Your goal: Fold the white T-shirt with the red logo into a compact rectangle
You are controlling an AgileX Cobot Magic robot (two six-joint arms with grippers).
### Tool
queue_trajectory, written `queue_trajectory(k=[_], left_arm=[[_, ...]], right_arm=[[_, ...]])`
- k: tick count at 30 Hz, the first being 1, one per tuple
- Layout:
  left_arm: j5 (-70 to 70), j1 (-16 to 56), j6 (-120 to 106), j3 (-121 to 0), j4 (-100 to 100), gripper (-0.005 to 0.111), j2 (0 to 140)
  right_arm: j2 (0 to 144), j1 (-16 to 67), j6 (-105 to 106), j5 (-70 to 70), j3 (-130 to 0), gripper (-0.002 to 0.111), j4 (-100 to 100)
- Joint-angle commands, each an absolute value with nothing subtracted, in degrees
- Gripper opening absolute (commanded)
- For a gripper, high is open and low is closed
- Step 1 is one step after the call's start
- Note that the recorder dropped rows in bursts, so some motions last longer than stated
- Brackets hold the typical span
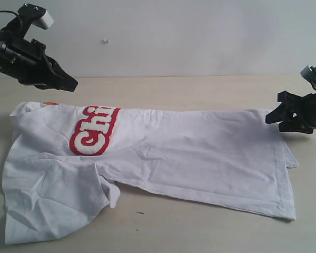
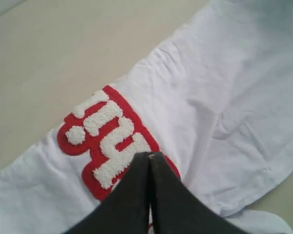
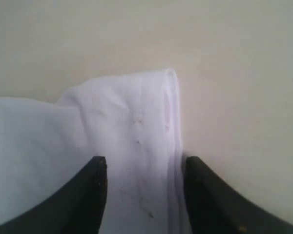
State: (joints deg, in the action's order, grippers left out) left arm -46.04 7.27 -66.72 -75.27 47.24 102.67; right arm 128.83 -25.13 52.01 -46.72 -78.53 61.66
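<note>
The white T-shirt (image 1: 200, 153) lies wrinkled across the table, partly folded lengthwise, with one sleeve spread at the near left. Of the red logo (image 1: 95, 130) only the letters "Chi" show beside the fold. A small orange tag (image 1: 50, 103) peeks out at the far left edge. My left gripper (image 1: 72, 84) hangs shut and empty above the shirt's far left part; in its wrist view the closed tips (image 2: 149, 155) hover over the logo (image 2: 105, 141). My right gripper (image 1: 272, 118) stands open at the shirt's far right corner, its jaws (image 3: 144, 163) straddling the hem (image 3: 172, 112) without pinching it.
The pale table (image 1: 200, 89) runs back to a white wall. Bare tabletop shows behind the shirt, along the front edge (image 1: 163, 226) and to the right of the hem (image 3: 234, 97). A tiny dark speck (image 1: 140, 213) lies near the front.
</note>
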Motion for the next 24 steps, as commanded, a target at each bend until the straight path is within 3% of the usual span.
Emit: queue_trajectory(k=[1,7,14,24], left_arm=[[-45.56,7.14,-67.24,-75.27,48.62,0.000,101.97],[-45.56,7.14,-67.24,-75.27,48.62,0.000,101.97],[-45.79,7.14,-67.24,-75.27,48.61,0.000,101.97],[-48.41,7.14,-67.24,-75.27,48.61,0.000,101.97]], right_arm=[[129.43,-25.38,56.21,-49.68,-79.36,0.047,65.02],[129.43,-25.38,59.82,-53.20,-79.36,0.040,69.47],[129.33,-25.38,59.82,-58.99,-82.18,0.013,68.62],[126.59,-25.38,58.33,-57.87,-83.69,0.012,65.55]])
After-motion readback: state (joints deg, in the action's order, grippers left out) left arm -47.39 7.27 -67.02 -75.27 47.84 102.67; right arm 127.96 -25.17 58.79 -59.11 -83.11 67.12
